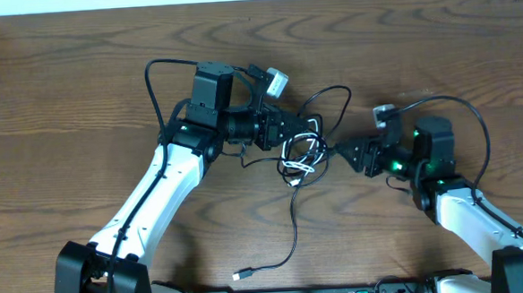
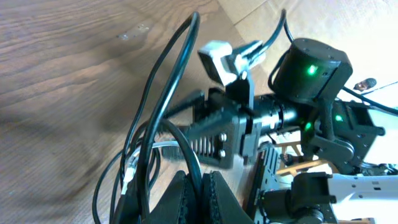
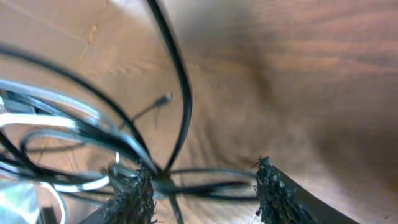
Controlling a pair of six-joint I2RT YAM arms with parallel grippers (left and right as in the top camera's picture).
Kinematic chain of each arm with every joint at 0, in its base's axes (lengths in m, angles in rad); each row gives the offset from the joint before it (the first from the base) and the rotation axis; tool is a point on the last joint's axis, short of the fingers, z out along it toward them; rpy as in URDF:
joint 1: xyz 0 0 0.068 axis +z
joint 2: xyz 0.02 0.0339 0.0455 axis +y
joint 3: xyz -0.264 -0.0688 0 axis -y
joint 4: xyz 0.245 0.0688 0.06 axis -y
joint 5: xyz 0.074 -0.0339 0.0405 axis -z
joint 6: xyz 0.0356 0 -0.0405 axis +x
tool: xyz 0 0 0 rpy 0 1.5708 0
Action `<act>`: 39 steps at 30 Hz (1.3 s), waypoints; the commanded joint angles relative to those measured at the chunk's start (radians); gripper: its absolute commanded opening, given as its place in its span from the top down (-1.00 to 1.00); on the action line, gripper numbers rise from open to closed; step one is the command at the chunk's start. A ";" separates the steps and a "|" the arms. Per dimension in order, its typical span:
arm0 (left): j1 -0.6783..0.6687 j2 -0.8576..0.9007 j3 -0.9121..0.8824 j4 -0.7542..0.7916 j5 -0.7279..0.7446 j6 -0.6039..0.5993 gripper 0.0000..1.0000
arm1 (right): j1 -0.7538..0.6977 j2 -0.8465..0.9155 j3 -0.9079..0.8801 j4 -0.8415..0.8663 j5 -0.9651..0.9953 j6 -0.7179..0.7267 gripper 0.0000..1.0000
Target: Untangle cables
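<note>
Black and white cables [image 1: 301, 155]: light, limp, snag-prone knot above wood table [image 1: 78, 75], between both grippers. Left gripper [image 2: 201, 186] closed, seemingly pinching black strand. Right gripper [image 3: 205, 183] half-spread, strands crossing gap, none clamped. Best hold: free strand beside knot.

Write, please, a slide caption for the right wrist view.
Right end effector, open, straddles black strands of the cables over the wooden table.
</note>
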 commanded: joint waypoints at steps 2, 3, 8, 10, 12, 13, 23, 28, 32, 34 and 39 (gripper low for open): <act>0.001 -0.014 -0.008 0.003 0.088 0.020 0.85 | -0.019 -0.007 0.002 0.090 -0.024 0.091 0.08; 0.001 -0.014 -0.008 0.005 0.104 0.020 0.85 | -0.016 -0.007 0.002 0.109 -0.023 0.103 0.10; 0.001 -0.014 -0.008 0.010 0.134 0.019 0.85 | 0.045 -0.006 0.002 0.118 -0.051 0.115 0.10; 0.001 -0.014 -0.008 0.011 0.134 0.016 0.85 | 0.087 -0.006 0.002 0.106 -0.053 0.113 0.09; 0.001 -0.014 -0.008 0.020 0.133 0.007 0.85 | 0.137 -0.006 0.002 0.086 -0.053 0.103 0.09; 0.001 -0.014 -0.008 0.028 0.132 -0.002 0.85 | 0.156 -0.006 0.002 0.076 -0.053 0.103 0.09; 0.001 -0.014 -0.008 0.204 0.133 -0.196 0.85 | 0.234 -0.006 0.002 0.021 -0.074 0.085 0.12; 0.001 -0.014 -0.008 0.219 0.134 -0.274 0.85 | 0.234 -0.006 0.002 0.030 -0.005 0.086 0.98; 0.001 -0.014 -0.008 0.219 0.133 -0.296 0.85 | 0.231 -0.006 0.002 0.027 0.091 0.129 0.98; 0.001 -0.014 -0.008 0.219 0.130 -0.295 0.85 | 0.225 -0.006 0.002 0.023 0.146 0.134 0.98; 0.002 -0.014 -0.008 0.201 -0.009 -0.296 0.85 | 0.195 -0.008 0.002 0.006 0.173 0.134 0.98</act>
